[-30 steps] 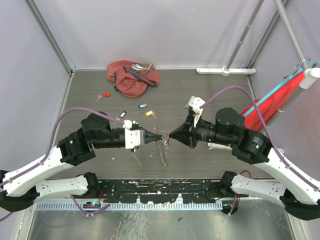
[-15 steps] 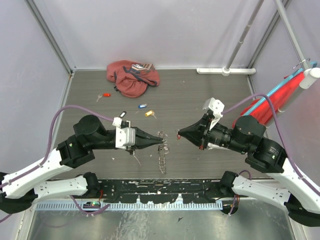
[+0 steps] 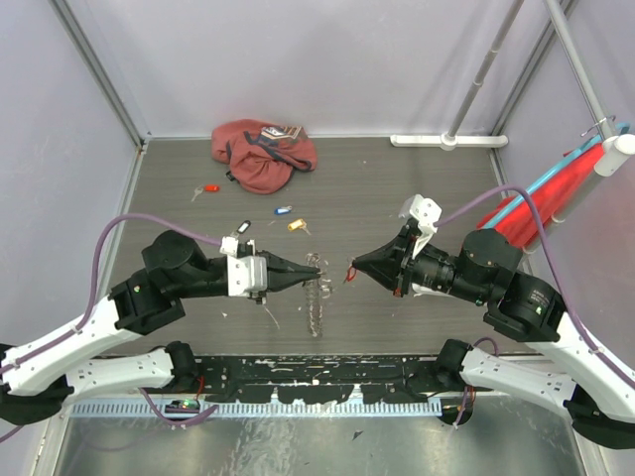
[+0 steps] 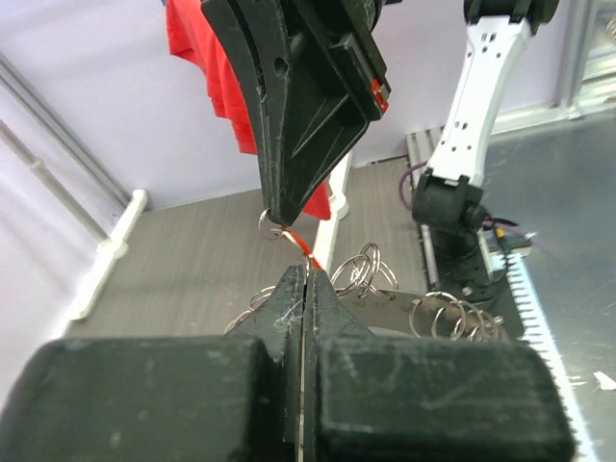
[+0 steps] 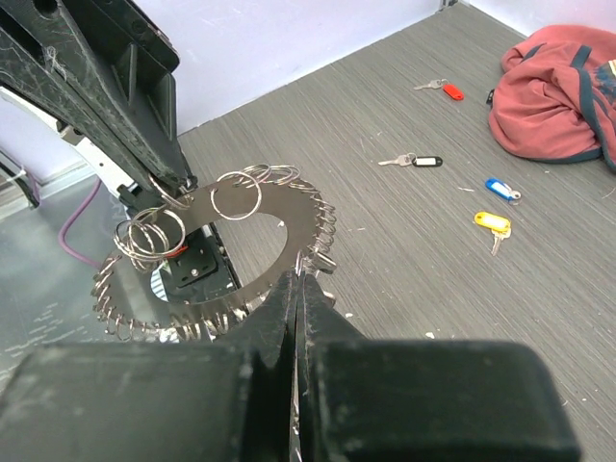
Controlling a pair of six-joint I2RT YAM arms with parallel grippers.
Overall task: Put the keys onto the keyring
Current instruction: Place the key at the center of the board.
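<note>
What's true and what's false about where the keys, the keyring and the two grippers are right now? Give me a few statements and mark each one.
1. The keyring lies flat on the table. False: it hangs from the left gripper.
2. The red key, black key, blue key and yellow key lie loose on the table. True.
3. The yellow key is inside the cloth bag. False: it lies beside the blue key, apart from the bag.
4. The right gripper is shut. True.
</note>
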